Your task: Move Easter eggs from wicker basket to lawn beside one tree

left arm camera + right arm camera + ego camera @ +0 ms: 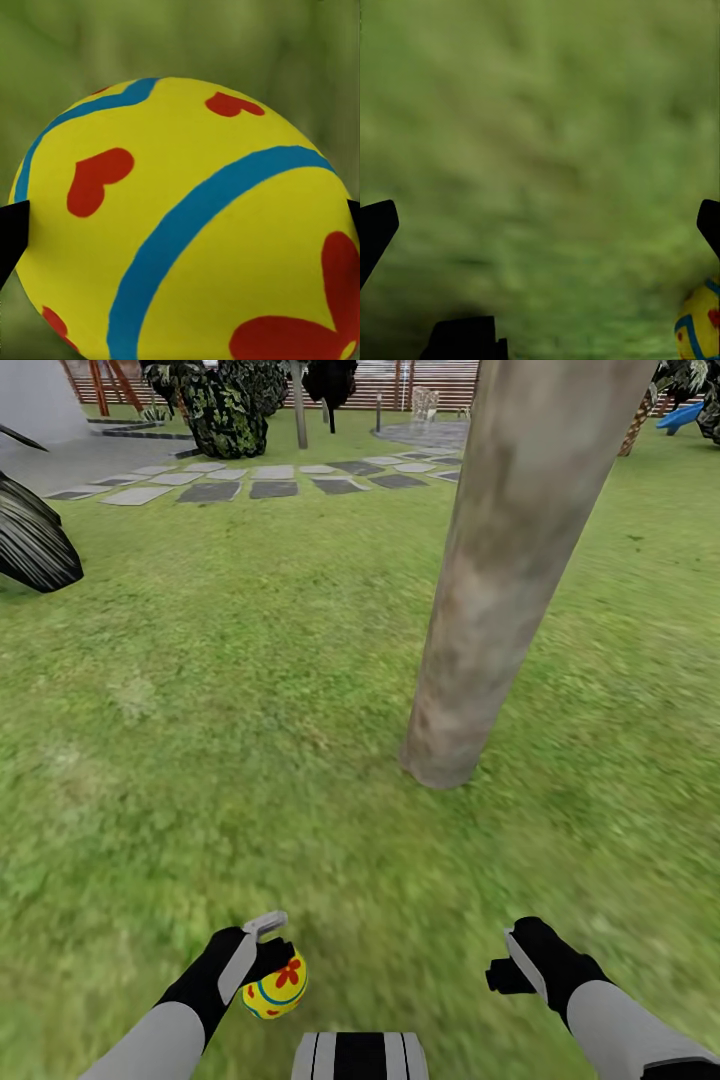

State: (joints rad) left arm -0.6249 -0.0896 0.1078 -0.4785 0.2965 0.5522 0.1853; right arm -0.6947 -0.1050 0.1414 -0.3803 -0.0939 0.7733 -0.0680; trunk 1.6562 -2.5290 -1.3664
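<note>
My left gripper [268, 960] is shut on a yellow Easter egg [278, 988] with blue stripes and red marks, held low over the lawn [250, 710] at the near left. In the left wrist view that egg [180, 225] sits between the two black fingertips [10, 232]. The tree [500, 580] rises ahead and right, its trunk base about a metre beyond my hands. My right gripper [505, 962] hangs open over grass, its jaws wide apart [540, 225]. An egg [701, 326] shows at the edge of the right wrist view; I cannot tell whether it is the held one. The wicker basket is out of view.
Grey stepping stones [270, 488] cross the grass far ahead. A dark shrub [225, 410] and a thin trunk [298, 405] stand behind them, with a slatted fence [420, 380] at the back. A dark spiky plant [35, 545] juts in at the left.
</note>
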